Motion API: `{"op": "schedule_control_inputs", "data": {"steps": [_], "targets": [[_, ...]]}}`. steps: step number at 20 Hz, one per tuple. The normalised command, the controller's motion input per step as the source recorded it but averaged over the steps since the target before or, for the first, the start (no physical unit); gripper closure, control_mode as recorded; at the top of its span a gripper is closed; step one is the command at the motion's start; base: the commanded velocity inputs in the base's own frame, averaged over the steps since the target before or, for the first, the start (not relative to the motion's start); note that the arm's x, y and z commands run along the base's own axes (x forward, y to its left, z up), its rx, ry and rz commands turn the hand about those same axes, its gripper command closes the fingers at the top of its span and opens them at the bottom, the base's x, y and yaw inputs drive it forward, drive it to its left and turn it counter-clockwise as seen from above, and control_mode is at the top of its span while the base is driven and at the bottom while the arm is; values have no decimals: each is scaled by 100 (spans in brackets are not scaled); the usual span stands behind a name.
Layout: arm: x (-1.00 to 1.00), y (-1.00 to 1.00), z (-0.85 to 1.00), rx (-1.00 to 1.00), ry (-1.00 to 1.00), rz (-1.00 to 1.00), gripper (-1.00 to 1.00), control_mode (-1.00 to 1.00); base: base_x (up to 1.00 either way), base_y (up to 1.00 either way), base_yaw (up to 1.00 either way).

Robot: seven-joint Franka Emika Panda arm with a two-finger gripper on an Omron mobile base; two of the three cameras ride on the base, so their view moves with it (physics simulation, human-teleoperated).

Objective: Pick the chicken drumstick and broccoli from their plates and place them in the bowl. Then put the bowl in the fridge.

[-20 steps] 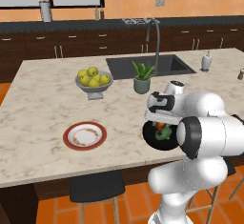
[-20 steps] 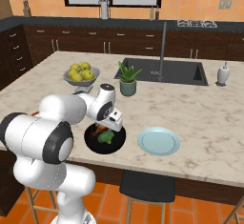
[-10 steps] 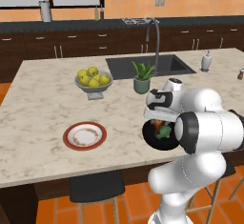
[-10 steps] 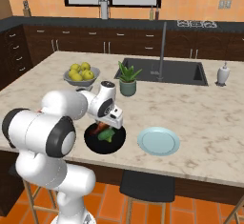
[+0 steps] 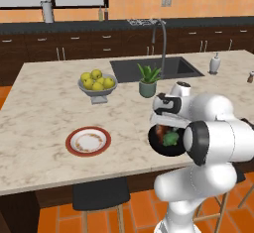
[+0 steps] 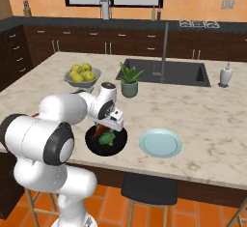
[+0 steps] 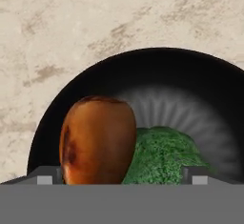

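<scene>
A grey footed bowl of yellow-green fruit (image 5: 97, 84) stands near a potted plant (image 5: 148, 81) beside the sink (image 5: 154, 68).

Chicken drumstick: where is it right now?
In the black bowl at the counter's near edge, the chicken drumstick lies against the broccoli, left of it in the hand view.

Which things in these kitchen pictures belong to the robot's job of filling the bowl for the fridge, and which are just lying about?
Part of the job:
- bowl
- chicken drumstick, in the bowl
- broccoli, beside it in the bowl
- red-rimmed plate
- pale blue-green plate
- gripper, open above the bowl

Just lying about:
- fruit bowl
- potted plant
- soap bottle
</scene>
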Motion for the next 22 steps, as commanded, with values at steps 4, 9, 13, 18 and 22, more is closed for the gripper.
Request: {"op": "schedule_control_inputs", "data": {"steps": [4,9,13,18,22], "targets": [[-5,-22,61,0,0,0,-100,-100,0,0,0],[-44,-40,42,0,0,0,-100,-100,0,0,0],[-99,-89,0,0,0,0,-100,-100,0,0,0],[-30,-49,-20,0,1,0,-100,-100,0,0,0],[31,-1,-43,0,0,0,-100,-100,0,0,0]]}}
